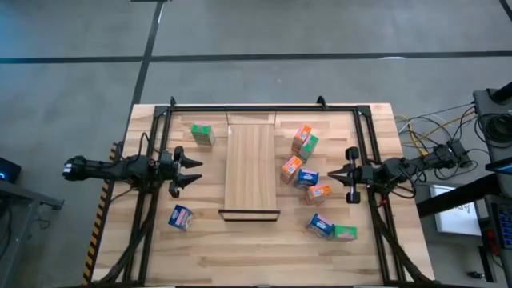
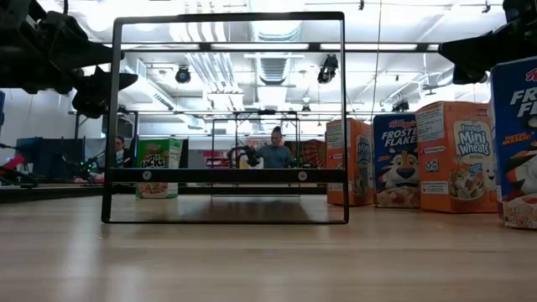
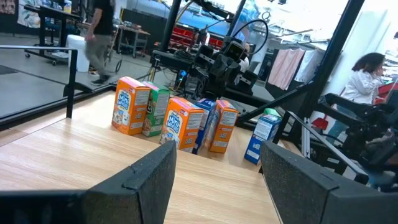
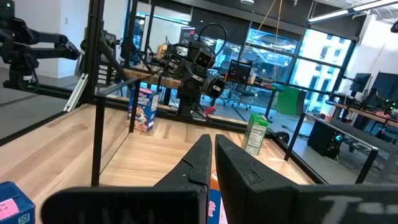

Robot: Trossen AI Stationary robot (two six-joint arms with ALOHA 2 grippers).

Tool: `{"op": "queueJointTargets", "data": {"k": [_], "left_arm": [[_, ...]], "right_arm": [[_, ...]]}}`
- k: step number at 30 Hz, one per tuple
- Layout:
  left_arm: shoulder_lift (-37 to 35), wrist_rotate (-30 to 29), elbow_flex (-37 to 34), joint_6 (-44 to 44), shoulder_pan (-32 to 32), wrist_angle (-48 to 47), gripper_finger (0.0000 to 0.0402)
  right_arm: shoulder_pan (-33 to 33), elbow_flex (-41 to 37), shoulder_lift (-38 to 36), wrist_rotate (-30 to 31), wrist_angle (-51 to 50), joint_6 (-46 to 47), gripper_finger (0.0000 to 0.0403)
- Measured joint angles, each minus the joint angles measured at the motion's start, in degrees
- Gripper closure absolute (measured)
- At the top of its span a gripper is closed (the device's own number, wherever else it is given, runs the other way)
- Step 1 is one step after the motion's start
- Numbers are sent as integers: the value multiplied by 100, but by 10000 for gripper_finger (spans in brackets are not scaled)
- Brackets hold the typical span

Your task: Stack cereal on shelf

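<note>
The shelf [image 1: 250,170], a long light wood panel with an upright black frame at its near end, sits raised above the middle of the table. The cereal boxes stand around it. Left of it are a green box [image 1: 202,134] and a blue one [image 1: 181,217]. Right of it stand several orange, blue and green boxes [image 1: 306,178], also seen in the left wrist view [image 3: 181,123]. My left gripper [image 1: 196,172] hovers open left of the shelf, above the table. My right gripper [image 1: 332,175] hovers shut, right of the right-hand boxes. Neither touches anything.
A black metal frame [image 1: 240,108] runs around the table's far and side edges, and its bars [image 2: 225,174] cross the low view. Bare tabletop lies near the front edge [image 1: 256,256]. Cables [image 1: 436,140] lie off the table's right side. A person [image 2: 274,153] sits in the room beyond.
</note>
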Motion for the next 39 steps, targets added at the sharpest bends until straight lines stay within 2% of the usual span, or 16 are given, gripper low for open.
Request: {"op": "queueJointTargets", "data": {"k": [12, 17, 19, 21, 23, 27, 39], "left_arm": [[0, 0, 0, 1, 0, 0, 184], [2, -20, -2, -146, 2, 152, 184], [2, -27, -2, -589, 1, 367, 184], [2, -42, -2, -1200, 0, 648, 184], [0, -58, -2, -1463, 2, 950, 184], [8, -63, -2, -1422, 2, 1586, 184], [86, -63, -2, -459, 1, 3168, 184]], "right_arm": [[2, 0, 0, -12, 1, 145, 390], [1, 0, -1, -45, 212, 2405, 390], [0, -1, -2, -46, 384, 3111, 390], [0, -2, 0, -43, 540, 3442, 390], [0, 0, 0, -47, 728, 3445, 390], [0, 0, 0, -47, 1078, 3472, 390], [0, -2, 163, -49, 2164, 3216, 390]]}}
